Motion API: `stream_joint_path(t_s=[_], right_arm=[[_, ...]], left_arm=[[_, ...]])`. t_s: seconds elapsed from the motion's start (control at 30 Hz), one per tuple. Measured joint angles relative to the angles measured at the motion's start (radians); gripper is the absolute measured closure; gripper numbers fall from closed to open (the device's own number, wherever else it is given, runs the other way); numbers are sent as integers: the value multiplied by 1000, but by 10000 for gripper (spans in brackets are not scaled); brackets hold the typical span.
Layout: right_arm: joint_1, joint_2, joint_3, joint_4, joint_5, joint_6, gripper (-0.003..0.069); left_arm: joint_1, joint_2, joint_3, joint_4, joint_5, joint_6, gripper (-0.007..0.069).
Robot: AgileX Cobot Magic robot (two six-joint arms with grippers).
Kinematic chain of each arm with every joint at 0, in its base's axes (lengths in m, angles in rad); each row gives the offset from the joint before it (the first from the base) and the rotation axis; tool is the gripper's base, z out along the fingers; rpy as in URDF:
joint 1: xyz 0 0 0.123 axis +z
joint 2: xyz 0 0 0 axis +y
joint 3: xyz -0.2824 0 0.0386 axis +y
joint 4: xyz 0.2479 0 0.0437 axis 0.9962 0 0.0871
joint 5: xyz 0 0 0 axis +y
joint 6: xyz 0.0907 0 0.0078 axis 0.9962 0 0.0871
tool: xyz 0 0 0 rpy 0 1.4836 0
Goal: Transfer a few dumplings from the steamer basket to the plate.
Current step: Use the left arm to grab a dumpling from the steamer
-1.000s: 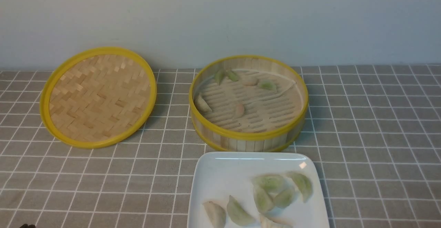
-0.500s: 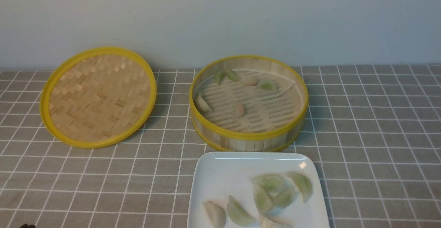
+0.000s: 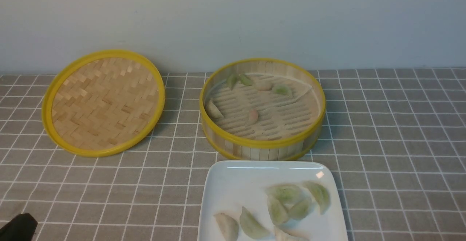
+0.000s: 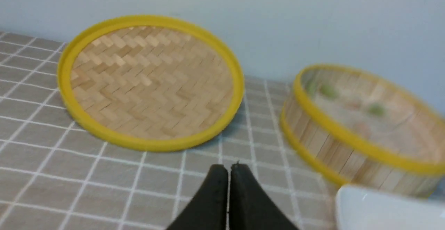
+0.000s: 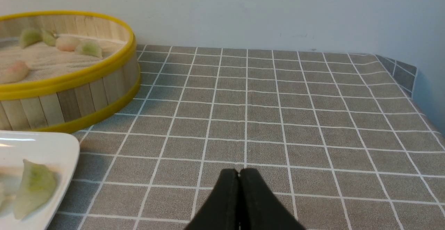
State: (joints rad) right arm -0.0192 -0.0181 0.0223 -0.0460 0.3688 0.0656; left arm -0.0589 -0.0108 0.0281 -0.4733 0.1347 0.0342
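The steamer basket stands at the table's middle back. Inside lie a pinkish-orange dumpling, a pale beige one by the left wall, and another pinkish one among green ones at the back. The white plate sits just in front, holding several greenish and pale dumplings. My left gripper is shut and empty, low over the cloth at the front left, well apart from the basket. My right gripper is shut and empty over bare cloth right of the basket; the front view does not show it.
The woven yellow-rimmed lid leans against the back wall at the left, ahead of the left gripper. A grey checked cloth covers the table. The table's right edge and corner show in the right wrist view.
My left gripper has come further into the front view's bottom-left corner, showing more black. The basket, plate and dumplings have not moved.
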Motion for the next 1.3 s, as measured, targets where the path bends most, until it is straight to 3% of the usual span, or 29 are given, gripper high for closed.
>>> stream_joint_path(t_s=[0.23,0.43,0.6,0.67,0.7,0.73,0.77,0.83,0.9,1.07,1.3], right_arm=[[0,0,0,0,0,0,672],[0,0,0,0,0,0,672],[0,0,0,0,0,0,672],[0,0,0,0,0,0,672],[0,0,0,0,0,0,672],[0,0,0,0,0,0,672],[0,0,0,0,0,0,672],[0,0,0,0,0,0,672],[0,0,0,0,0,0,672],[0,0,0,0,0,0,672],[0,0,0,0,0,0,672]], left_arm=[[0,0,-8,-304,-330,-26,629],[0,128,-172,-289,-268,-15,629],[0,410,-429,-175,-59,25,629],[0,614,-607,-103,137,79,629],[0,632,-622,-94,156,84,629],[0,813,-778,-64,331,144,629],[0,813,-778,-62,351,150,629],[-13,1043,-974,-42,567,220,629],[-35,1188,-1091,-29,682,260,629],[-160,1494,-1347,68,788,294,629],[-314,1852,-1713,292,1000,217,629]])
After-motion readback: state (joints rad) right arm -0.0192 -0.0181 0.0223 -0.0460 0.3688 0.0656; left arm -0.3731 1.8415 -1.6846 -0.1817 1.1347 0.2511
